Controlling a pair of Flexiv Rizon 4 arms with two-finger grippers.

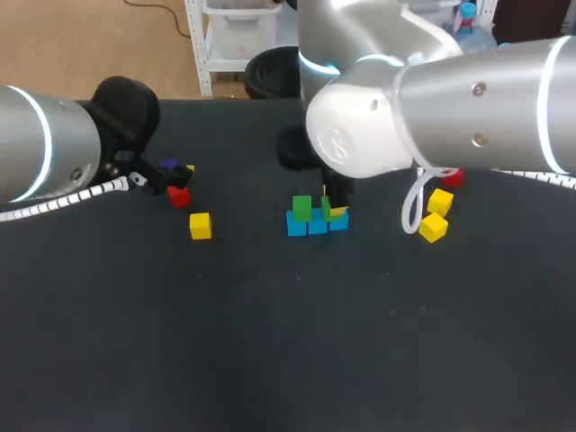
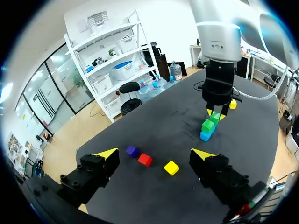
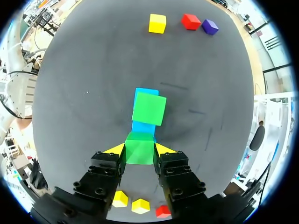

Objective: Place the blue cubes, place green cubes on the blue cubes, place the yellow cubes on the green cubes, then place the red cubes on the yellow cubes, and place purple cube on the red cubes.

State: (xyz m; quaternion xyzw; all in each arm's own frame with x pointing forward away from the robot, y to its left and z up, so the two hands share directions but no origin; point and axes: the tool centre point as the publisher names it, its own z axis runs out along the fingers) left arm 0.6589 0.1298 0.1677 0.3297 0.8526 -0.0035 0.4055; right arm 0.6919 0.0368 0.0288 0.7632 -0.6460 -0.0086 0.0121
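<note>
The right gripper [image 3: 140, 150] is clamped on a green cube [image 3: 139, 156], low over the end of the blue row [image 3: 146, 92] nearest to it. A second green cube [image 3: 149, 108] already sits on the row, a little turned, with some blue showing between the two. A good placing probably needs the held cube square over its blue cube, lowered straight until it rests and only then released, so the neighbour is not pushed. The left gripper [image 2: 155, 155] is well apart from the row, fingers wide open, near a red cube [image 2: 145, 159].
</note>
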